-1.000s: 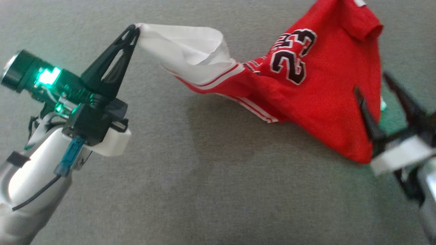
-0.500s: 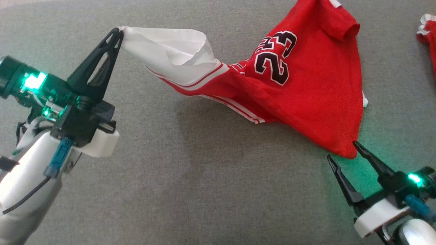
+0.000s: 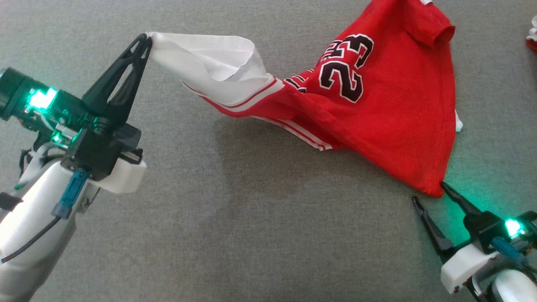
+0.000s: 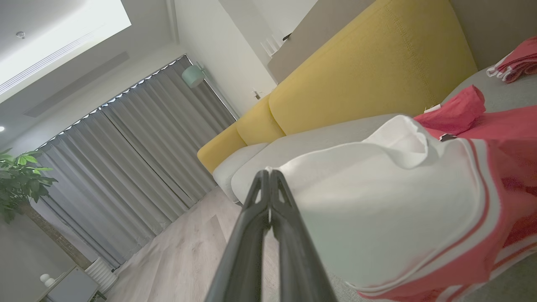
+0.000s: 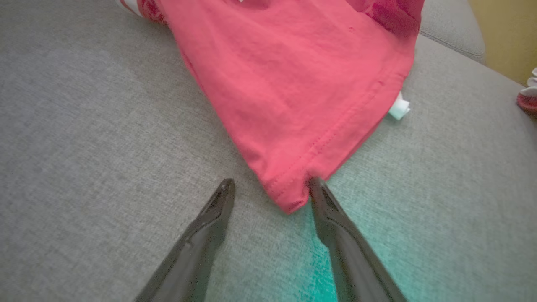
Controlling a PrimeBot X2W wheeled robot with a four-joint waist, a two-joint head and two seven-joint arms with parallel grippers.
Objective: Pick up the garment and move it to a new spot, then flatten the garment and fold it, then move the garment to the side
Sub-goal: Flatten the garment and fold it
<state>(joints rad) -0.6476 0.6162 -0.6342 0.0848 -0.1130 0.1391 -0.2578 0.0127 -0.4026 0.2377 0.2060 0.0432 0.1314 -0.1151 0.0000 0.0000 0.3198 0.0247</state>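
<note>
While the left gripper (image 3: pixel 144 40) is clamped tight on the white end of the garment (image 3: pixel 390 117), holding that corner up off the grey sofa seat (image 3: pixel 235 235), the rest of the red jersey w/ black "23" slopes down & lies on the cushion toward the robot's right. The right gripper (image 3: pixel 429 192) sits low at the near hem corner, jaws spread wide, gripping nothing. In the right wrist view the corner pokes btwn the tips, w/ one finger (image 5: pixel 321 197) touching or just beside the hem edge. A white tag (image 5: pixel 398 108) sticks out from under the hem. Another red-and-white cloth (image 3: pixel 532 40) lies well apart at far right, w/ a yellow backrest (image 4: pixel 356 71) behind the seat.
</note>
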